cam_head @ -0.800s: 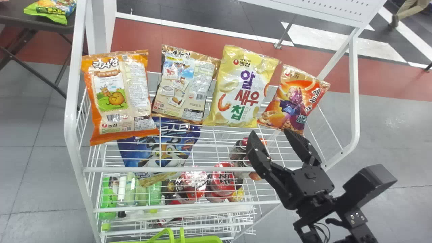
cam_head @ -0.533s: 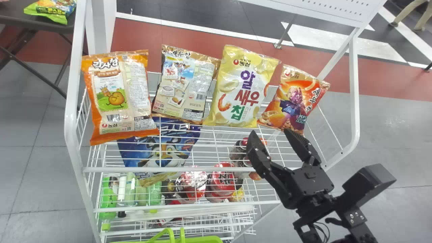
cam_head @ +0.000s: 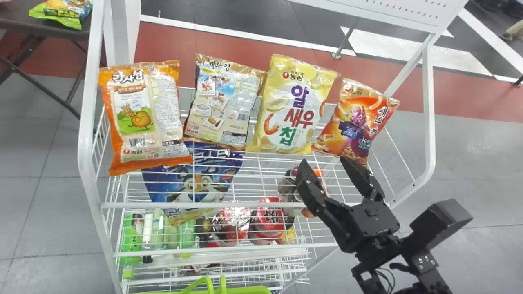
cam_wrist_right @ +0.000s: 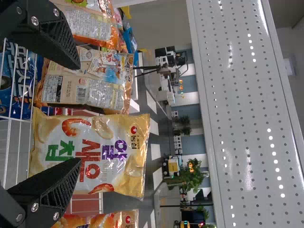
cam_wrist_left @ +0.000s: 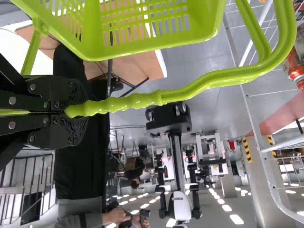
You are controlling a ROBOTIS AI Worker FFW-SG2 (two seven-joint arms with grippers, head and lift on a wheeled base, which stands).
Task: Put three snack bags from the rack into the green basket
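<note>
Yellow snack bag sits at our head view's 1 o'clock on the rack, between the tan bag and the red-orange bag; if our right gripper, fingers apart at its 5 o'clock, goes in off-centre, we'd likely shove that red-orange neighbour or catch only slick film and drop the bag. It looks puffy and glossy, creased at the top seal, top tipped toward 1 o'clock; green basket is at our 6 o'clock, left gripper clamped on its handle
</note>
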